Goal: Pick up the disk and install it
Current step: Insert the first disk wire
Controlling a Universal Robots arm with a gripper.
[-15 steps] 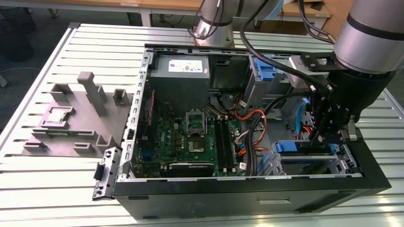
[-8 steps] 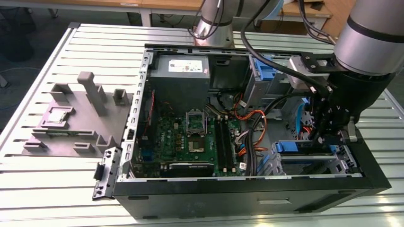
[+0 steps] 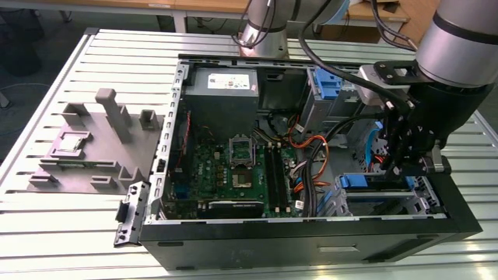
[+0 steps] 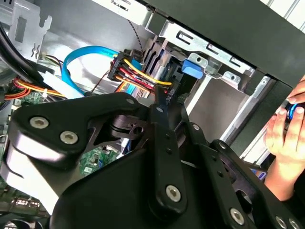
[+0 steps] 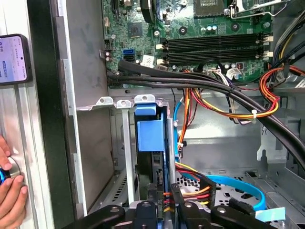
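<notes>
First wrist view, tool [image 5: 164, 202] tips in frame, grip unclear, disk [image 5: 148, 131] edge-on in bay.

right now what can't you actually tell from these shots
- The disk: the first wrist view gives just its blue carrier end in the bay, so how deep it sits is hidden.
- What the hand presses: cut off by the first wrist view's edge.
</notes>
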